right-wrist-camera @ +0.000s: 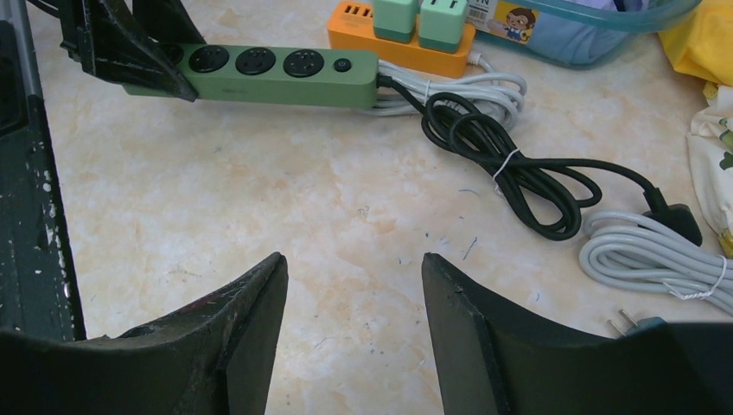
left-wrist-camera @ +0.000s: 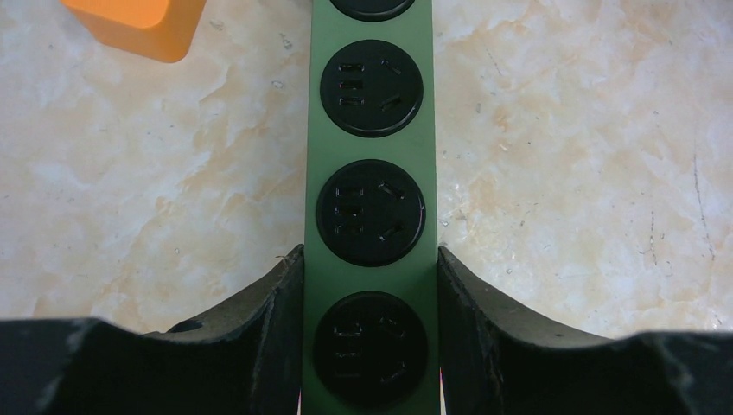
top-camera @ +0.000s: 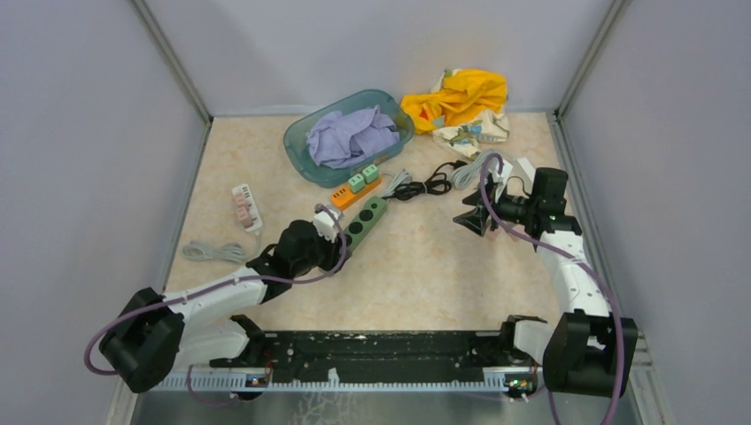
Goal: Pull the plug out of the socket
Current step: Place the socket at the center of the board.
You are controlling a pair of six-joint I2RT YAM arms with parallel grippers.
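Pale green plugs [top-camera: 357, 182], two side by side, stand upright in the orange power strip [top-camera: 345, 194], which lies ahead of the left end effector [top-camera: 330, 227] and just beside the far end of the green power strip [top-camera: 365, 219]. The left end effector is clenched on the green power strip; its fingers [left-wrist-camera: 281, 320] press against both long sides of the strip [left-wrist-camera: 370, 173], level with the nearest visible socket. All sockets visible on this strip are vacant.

The right end effector [top-camera: 469, 221] hangs released above the bare tabletop [right-wrist-camera: 285, 199], its fingers [right-wrist-camera: 251, 320] parted with nothing between them. The plugs [right-wrist-camera: 396, 15] and orange strip [right-wrist-camera: 406, 54] lie well to the left of it. A coiled black cord [right-wrist-camera: 501, 160] and a bundled grey cord [right-wrist-camera: 640, 255] lie ahead and to its left.

In the right wrist view the tops of the plugs are cut off by the frame, and the near end of the green strip [right-wrist-camera: 259, 78] is hidden behind the left end effector. In the left wrist view both ends of that strip run out of frame, and only a corner of the orange strip [left-wrist-camera: 134, 26] shows.
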